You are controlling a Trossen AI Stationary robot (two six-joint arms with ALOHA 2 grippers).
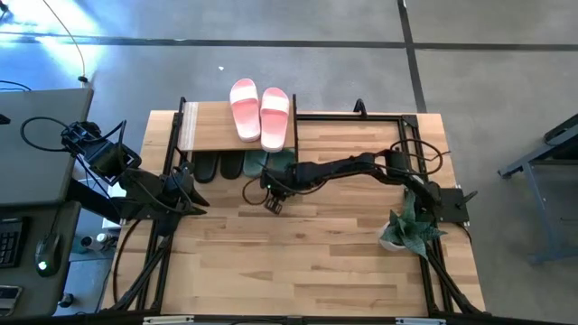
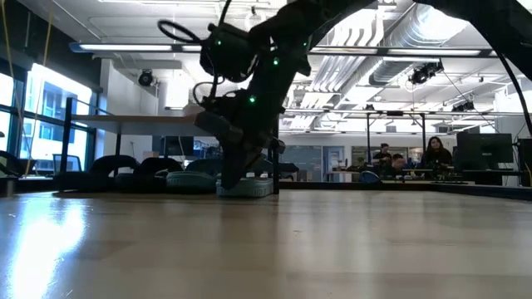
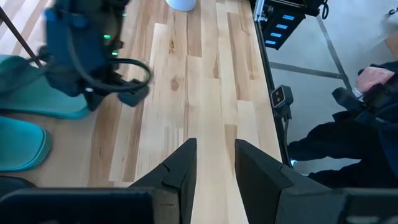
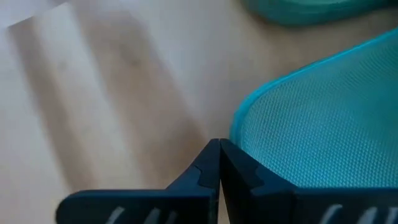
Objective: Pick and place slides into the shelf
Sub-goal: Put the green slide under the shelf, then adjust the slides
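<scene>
From above, ridged pink slides (image 1: 260,112) sit on the shelf's (image 1: 209,126) pale board at twelve o'clock, the right gripper (image 1: 271,192) below; wrist-close, its pinched-together fingers (image 4: 211,165) touch a textured green slide's (image 4: 323,124) rounded edge.

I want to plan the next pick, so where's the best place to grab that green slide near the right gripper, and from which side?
Probably by the heel-end rim of the green slide, coming from the open table in front of the shelf. Its toe end lies under the shelf's top board, so only the heel end sticks out. The right gripper is already at that edge, fingers together; they would need to open first.
</scene>
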